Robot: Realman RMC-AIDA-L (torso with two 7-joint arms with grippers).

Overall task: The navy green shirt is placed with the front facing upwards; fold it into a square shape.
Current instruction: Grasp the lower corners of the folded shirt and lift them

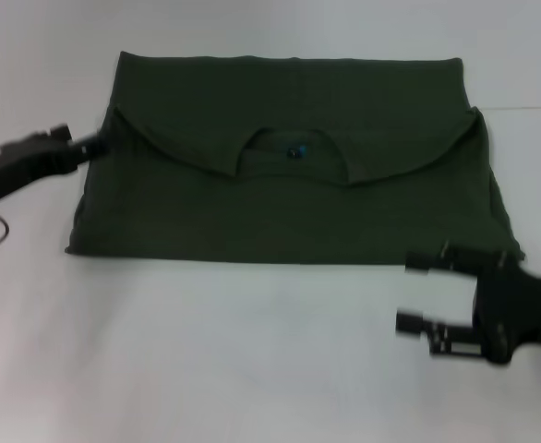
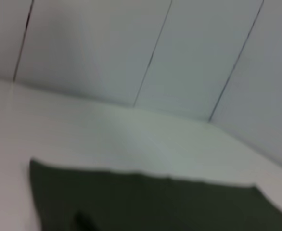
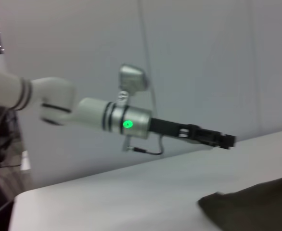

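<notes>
The left arm reaches across above the white table, its silver segment carrying a lit green light. Its black left gripper sits at the far end. A corner of the navy green shirt lies on the table.
</notes>
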